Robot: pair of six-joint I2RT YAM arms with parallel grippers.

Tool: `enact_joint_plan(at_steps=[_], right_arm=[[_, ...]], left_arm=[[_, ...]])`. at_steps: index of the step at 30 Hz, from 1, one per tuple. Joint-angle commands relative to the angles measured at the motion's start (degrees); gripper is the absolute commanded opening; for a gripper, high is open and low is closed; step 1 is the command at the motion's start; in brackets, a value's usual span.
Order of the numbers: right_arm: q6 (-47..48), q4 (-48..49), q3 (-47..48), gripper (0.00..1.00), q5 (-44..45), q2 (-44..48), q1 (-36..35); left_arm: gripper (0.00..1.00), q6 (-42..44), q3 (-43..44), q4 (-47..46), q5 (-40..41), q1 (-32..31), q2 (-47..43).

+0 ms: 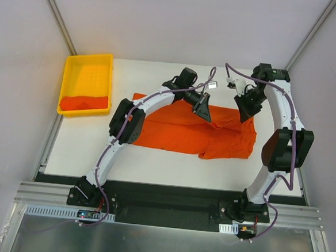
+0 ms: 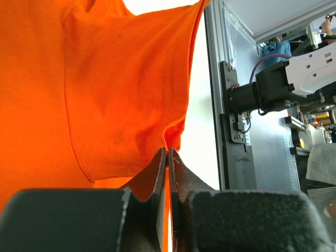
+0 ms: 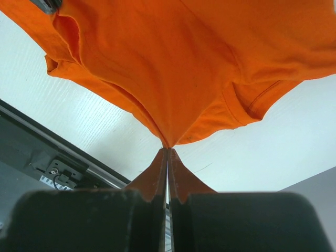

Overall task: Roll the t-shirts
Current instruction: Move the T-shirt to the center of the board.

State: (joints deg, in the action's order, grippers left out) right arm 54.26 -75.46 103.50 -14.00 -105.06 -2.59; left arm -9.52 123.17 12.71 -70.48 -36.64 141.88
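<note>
One orange t-shirt [image 1: 185, 133] lies spread across the white table, its right part bunched and folded. My left gripper [image 1: 202, 110] is over the shirt's middle, shut on a pinch of the cloth. The left wrist view shows the t-shirt [image 2: 105, 94] pulled into the closed tips of the left gripper [image 2: 168, 152]. My right gripper [image 1: 244, 113] is at the far right corner of the shirt. In the right wrist view the t-shirt [image 3: 173, 63] hangs as a taut cone from the shut tips of the right gripper [image 3: 167, 149]. A second orange t-shirt [image 1: 84, 103] lies neatly rolled in the tray.
A yellow plastic tray [image 1: 89, 58] stands at the table's far left corner. Grey walls close in the back and both sides. A dark strip and metal rail [image 1: 168, 204] run along the near edge by the arm bases.
</note>
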Motion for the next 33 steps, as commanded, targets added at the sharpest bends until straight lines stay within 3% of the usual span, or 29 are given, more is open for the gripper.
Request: enact_joint_plan(at_steps=[1, 10, 11, 14, 17, 20, 23, 24, 26, 30, 33], right_arm=[[-0.21, -17.18, -0.93, 0.01, 1.52, 2.84, -0.75], [3.48, -18.32, -5.41, 0.01, 1.08, 4.76, -0.75], [4.62, -18.67, -7.51, 0.02, 1.08, 5.21, -0.75], [9.01, -19.64, -12.42, 0.28, 1.34, 8.79, -1.27], [14.29, -19.46, -13.24, 0.39, 0.82, 12.06, -1.37], [15.62, -19.20, -8.77, 0.43, -2.42, 9.10, 1.34], [9.48, -15.52, -2.53, 0.42, -7.96, 3.04, 5.90], [7.72, -13.16, -1.13, 0.42, -8.50, -1.51, 6.97], [2.44, -10.51, 4.06, 0.41, -7.80, -6.72, 10.13], [-5.38, -8.48, 12.85, 0.41, -8.32, -18.31, 15.76], [-5.83, -7.25, 13.66, 0.41, -9.47, -20.80, 17.27]], left_arm=[[0.00, 0.11, -1.80, -0.76, -3.35, 0.34, -4.86], [0.00, 0.03, -4.43, -0.58, -3.88, 0.78, -6.18], [0.04, -0.41, -5.22, -0.49, -4.05, 0.87, -6.44], [0.25, -3.13, -6.54, 0.73, -7.47, 3.15, -8.10], [0.39, -4.81, -9.25, 1.00, -9.50, 7.28, -12.48], [0.40, -4.63, -13.21, 1.44, -7.32, 11.41, -17.50], [0.41, 2.72, -14.11, 11.33, 1.72, 14.48, -19.71], [0.41, 8.93, -13.41, 14.59, 5.31, 14.84, -19.80], [0.41, 13.46, -11.73, 19.43, 14.63, 15.72, -19.37], [0.41, 19.52, -8.92, 23.05, 25.72, 17.65, -17.17], [0.39, 22.34, -7.60, 24.37, 31.97, 19.49, -14.98]])
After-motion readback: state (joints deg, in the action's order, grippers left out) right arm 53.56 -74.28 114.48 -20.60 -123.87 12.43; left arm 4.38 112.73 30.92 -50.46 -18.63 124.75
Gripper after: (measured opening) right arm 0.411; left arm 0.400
